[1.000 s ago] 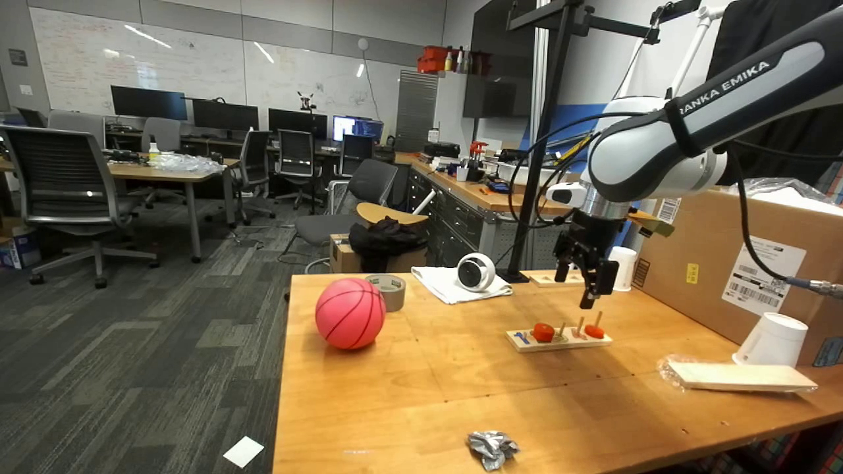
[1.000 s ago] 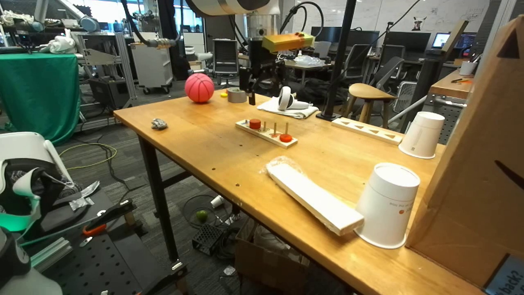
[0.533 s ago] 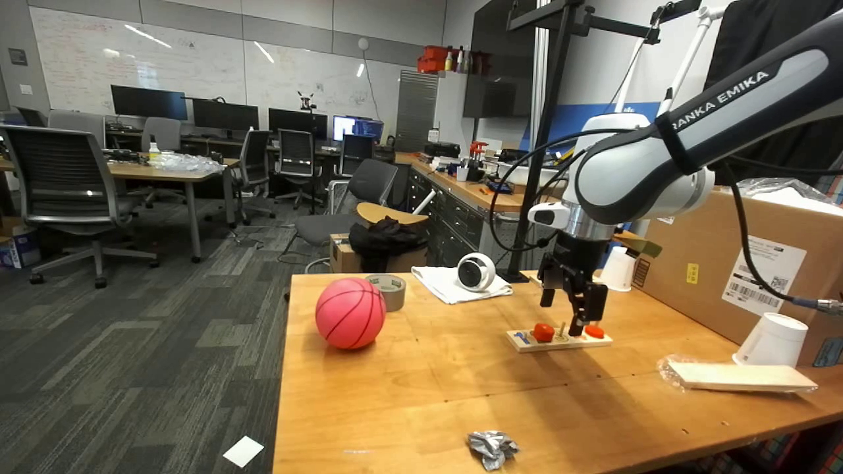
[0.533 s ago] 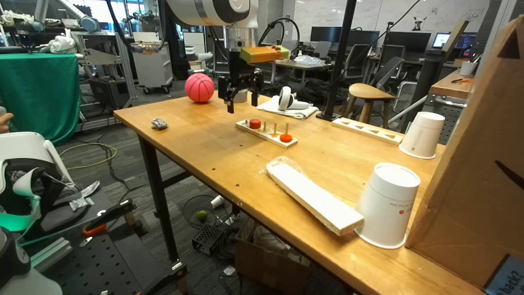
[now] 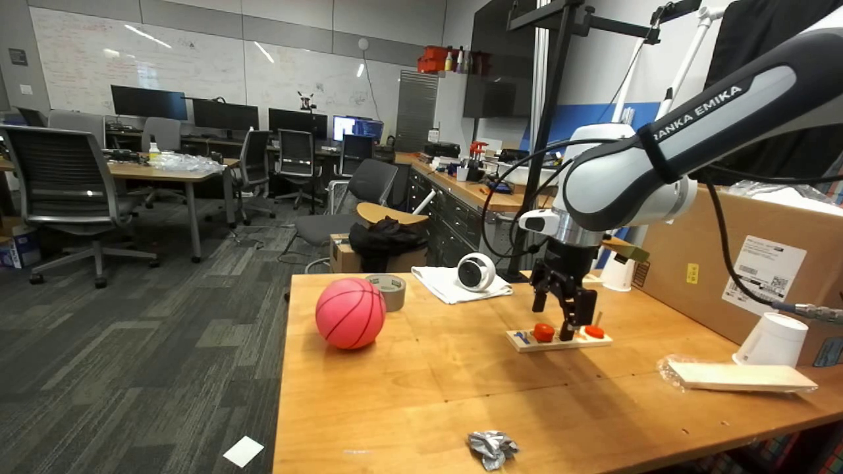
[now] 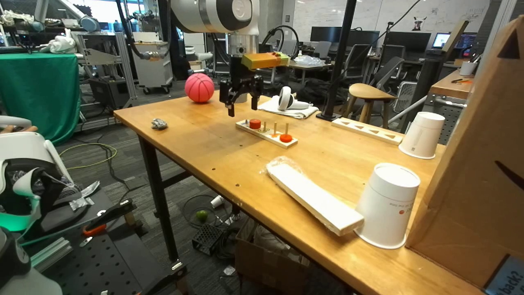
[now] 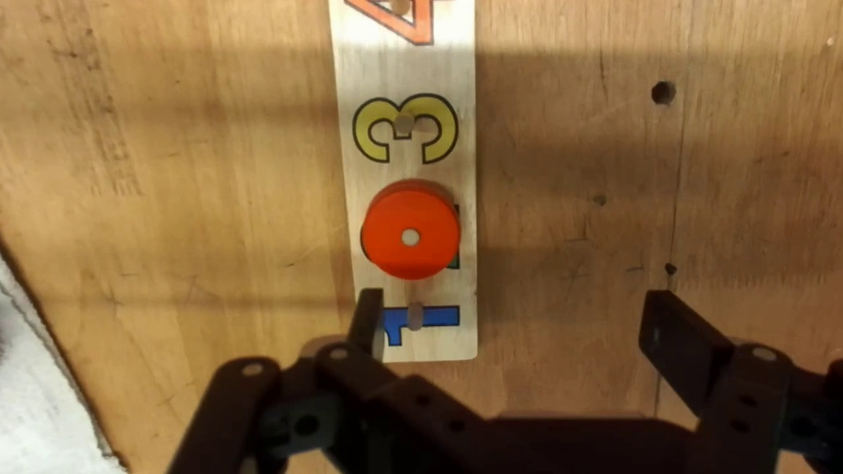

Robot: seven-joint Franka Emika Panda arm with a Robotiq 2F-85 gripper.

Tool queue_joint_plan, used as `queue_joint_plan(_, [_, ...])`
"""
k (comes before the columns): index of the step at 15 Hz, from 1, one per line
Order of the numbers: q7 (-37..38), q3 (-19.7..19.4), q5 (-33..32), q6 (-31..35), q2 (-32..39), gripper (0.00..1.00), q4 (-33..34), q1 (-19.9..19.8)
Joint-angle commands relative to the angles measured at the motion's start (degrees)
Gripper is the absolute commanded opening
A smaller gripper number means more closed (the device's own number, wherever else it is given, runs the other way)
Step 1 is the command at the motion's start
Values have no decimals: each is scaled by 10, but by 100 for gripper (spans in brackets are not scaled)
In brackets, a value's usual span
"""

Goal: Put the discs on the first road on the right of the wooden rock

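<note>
Tabletop (image 5: 369,401): hole-pocked wood | pegboard (image 7: 405,76) bearing red discs (image 7: 431,227) | jaws wide apart, gripping nothing | grey floor (image 5: 164,368), whiteboard (image 5: 145,72) beyond

Pink ball (image 5: 350,313) near tape roll (image 5: 395,297), crumpled foil (image 5: 492,449)

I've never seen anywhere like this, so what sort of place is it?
Probably a robotics lab: a robot arm hangs over a wooden table, with computer monitors and a written-on whiteboard in the background.

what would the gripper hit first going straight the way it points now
Likely the red disc nearest the blue 1, perhaps the board under it; the gripper hangs a little way above the table.
</note>
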Motion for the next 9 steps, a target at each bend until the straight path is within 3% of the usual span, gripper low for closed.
queue_joint_plan(1, [6, 0, -9, -7, 47, 100, 54, 2])
queue_joint_plan(9, [14, -16, -52, -17, 111, 100, 127, -6])
